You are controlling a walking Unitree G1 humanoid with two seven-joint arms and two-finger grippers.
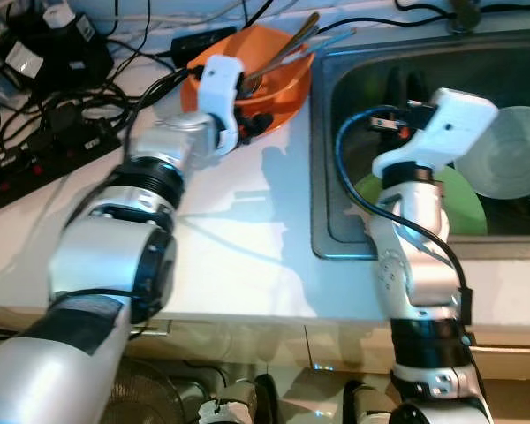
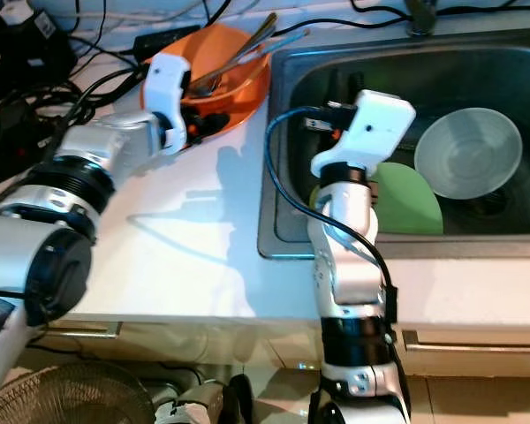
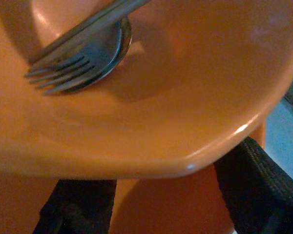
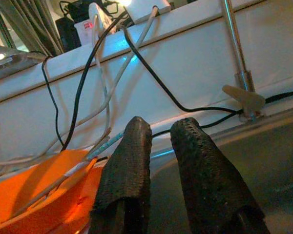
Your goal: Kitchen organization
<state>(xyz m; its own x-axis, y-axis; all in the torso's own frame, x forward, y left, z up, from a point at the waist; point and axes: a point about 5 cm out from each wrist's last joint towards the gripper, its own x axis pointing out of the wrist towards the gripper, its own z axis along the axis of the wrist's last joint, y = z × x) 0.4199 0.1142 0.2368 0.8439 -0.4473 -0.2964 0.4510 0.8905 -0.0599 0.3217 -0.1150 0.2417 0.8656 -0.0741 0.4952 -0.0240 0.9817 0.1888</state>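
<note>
An orange bowl (image 1: 278, 75) stands on the white counter beside the sink, holding a fork (image 3: 63, 73), a spoon and other cutlery. My left gripper (image 1: 256, 119) is open at the bowl's near side, its two black fingers (image 3: 254, 185) spread just under the rim against the outer wall. My right gripper (image 1: 406, 88) hangs over the steel sink (image 1: 322, 238), slightly open with nothing between its fingers (image 4: 127, 165). In the sink lie a green plate (image 2: 415, 203) and a pale grey bowl (image 2: 468, 150).
Tangled cables and a black power strip (image 1: 35, 159) cover the counter's back left. A faucet stem (image 4: 241, 83) rises behind the sink. Bare white counter (image 1: 238, 238) lies between the bowl and the front edge.
</note>
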